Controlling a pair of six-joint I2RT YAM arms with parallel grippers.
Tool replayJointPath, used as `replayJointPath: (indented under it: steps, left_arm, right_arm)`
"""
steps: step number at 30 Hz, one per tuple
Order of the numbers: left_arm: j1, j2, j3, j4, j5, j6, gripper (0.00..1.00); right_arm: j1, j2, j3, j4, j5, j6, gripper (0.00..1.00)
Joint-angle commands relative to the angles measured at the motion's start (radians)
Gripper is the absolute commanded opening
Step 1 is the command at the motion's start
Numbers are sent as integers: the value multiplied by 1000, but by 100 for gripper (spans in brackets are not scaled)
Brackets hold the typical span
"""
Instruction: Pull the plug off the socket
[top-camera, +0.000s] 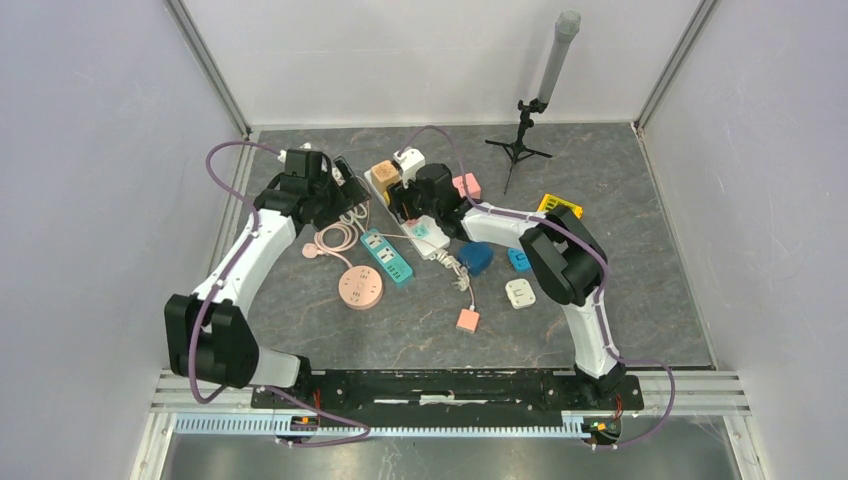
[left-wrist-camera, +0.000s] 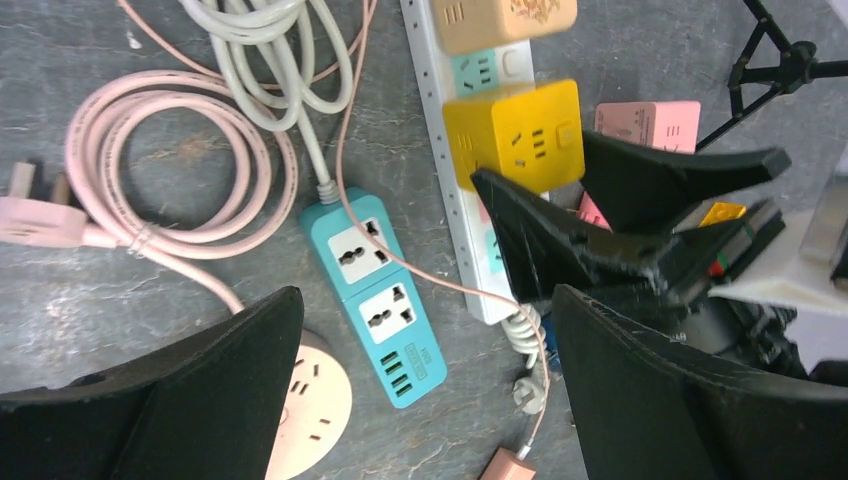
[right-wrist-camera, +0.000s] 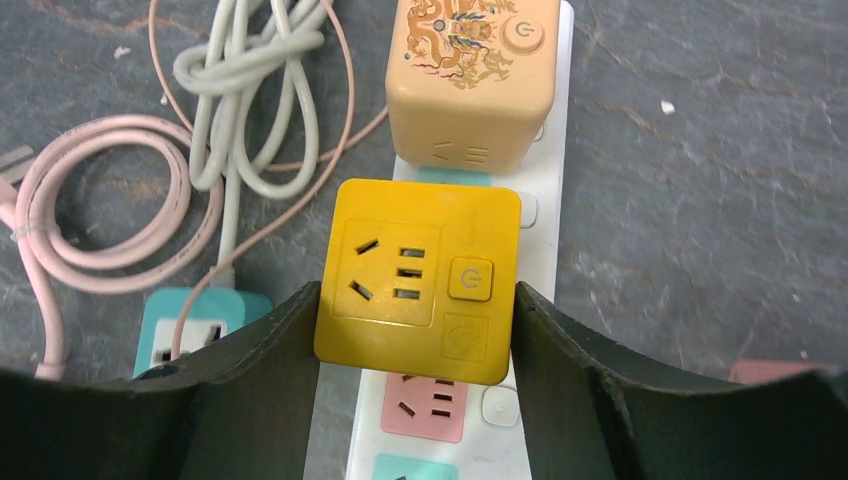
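Note:
A yellow cube plug (right-wrist-camera: 420, 280) sits on a white power strip (right-wrist-camera: 545, 230), just in front of a tan cube plug (right-wrist-camera: 470, 70). My right gripper (right-wrist-camera: 415, 300) is shut on the yellow cube, one finger pressed against each side. I cannot tell whether its pins are still in the socket. In the left wrist view the yellow cube (left-wrist-camera: 515, 135) shows on the strip (left-wrist-camera: 432, 90) with the right fingers (left-wrist-camera: 560, 250) around it. My left gripper (left-wrist-camera: 425, 300) is open and empty, hovering left of the strip. In the top view the right gripper (top-camera: 415, 200) covers the cube.
A teal power strip (left-wrist-camera: 375, 290) and a round pink socket (top-camera: 360, 288) lie below my left gripper, beside a coiled pink cable (left-wrist-camera: 150, 170) and a white cable (left-wrist-camera: 270, 50). Loose adapters (top-camera: 519, 293) lie to the right. A small tripod (top-camera: 520, 140) stands at the back.

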Motion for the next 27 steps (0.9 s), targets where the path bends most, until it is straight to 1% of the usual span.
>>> replayJointPath:
  steps: [1, 2, 3, 5, 7, 10, 16, 19, 21, 23, 25, 27]
  left_arm:
    - [3, 43, 21, 102, 54, -76, 100]
    - [4, 55, 22, 111, 56, -84, 100]
    - [3, 67, 23, 123, 59, -89, 100]
    - [3, 102, 27, 155, 78, -101, 99]
    - [3, 145, 38, 188, 114, -102, 96]
    - [3, 220, 77, 218, 138, -102, 94]
    - [3, 375, 168, 344, 152, -141, 95]
    - [3, 464, 234, 375, 147, -165, 94]
    - [3, 520, 273, 390, 148, -175, 89]
    - [3, 567, 300, 398, 153, -175, 82]
    - [3, 594, 308, 385, 148, -165, 74]
    - [2, 604, 288, 353, 116, -150, 69]
  right_arm:
    - [-4, -105, -82, -58, 3, -19, 42]
    - [-4, -116, -96, -55, 1, -11, 45]
    - [-4, -120, -108, -50, 2, -2, 49]
    - [-4, -114, -108, -53, 2, 8, 63]
    - [-4, -100, -92, -66, 4, 9, 73]
    - [-5, -83, -70, -72, 12, 7, 79]
    - [-5, -81, -70, -52, 13, 9, 79]
    - [-6, -85, -74, -45, 13, 9, 77]
    - [-6, -85, -74, -42, 10, 10, 75]
    - [-7, -85, -73, -40, 7, 10, 73]
    - [-7, -86, -71, -42, 5, 8, 71]
    - [-6, -85, -68, -42, 2, 6, 69]
